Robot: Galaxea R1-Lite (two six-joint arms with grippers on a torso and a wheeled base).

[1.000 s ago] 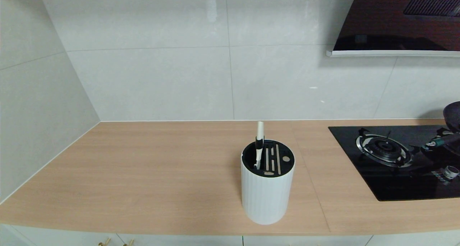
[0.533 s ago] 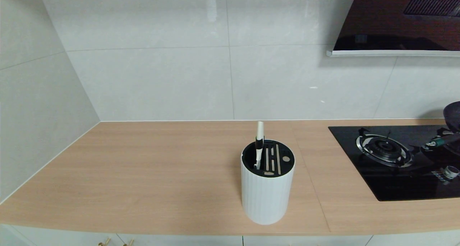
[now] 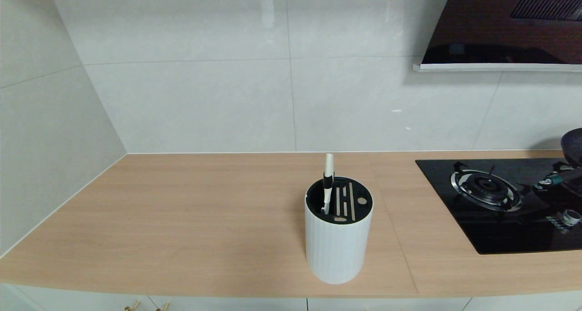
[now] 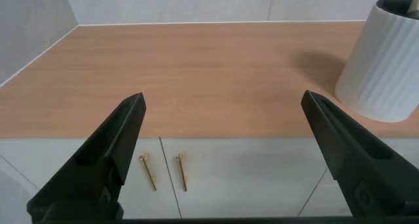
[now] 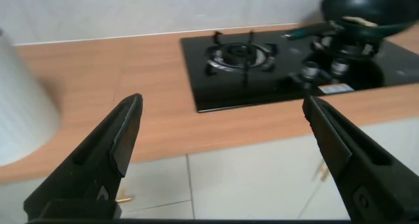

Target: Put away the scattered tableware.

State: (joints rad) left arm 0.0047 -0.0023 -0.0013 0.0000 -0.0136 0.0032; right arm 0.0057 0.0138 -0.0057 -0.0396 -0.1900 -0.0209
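Two open claws, left claw (image 4: pixel 222 99) and right claw (image 5: pixel 222 101), are hovering off the near edge of the desk (image 3: pixel 204 220), with the holder (image 3: pixel 338 243), its lone utensil (image 3: pixel 328 179) standing upright, sitting farther in between them.

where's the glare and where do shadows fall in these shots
Head view: a bright glare streak on the glossy white wall tiles, and the dark glass range hood shows dim reflections. Left wrist view: the white ribbed cylindrical holder throws a soft shadow onto the wooden countertop.
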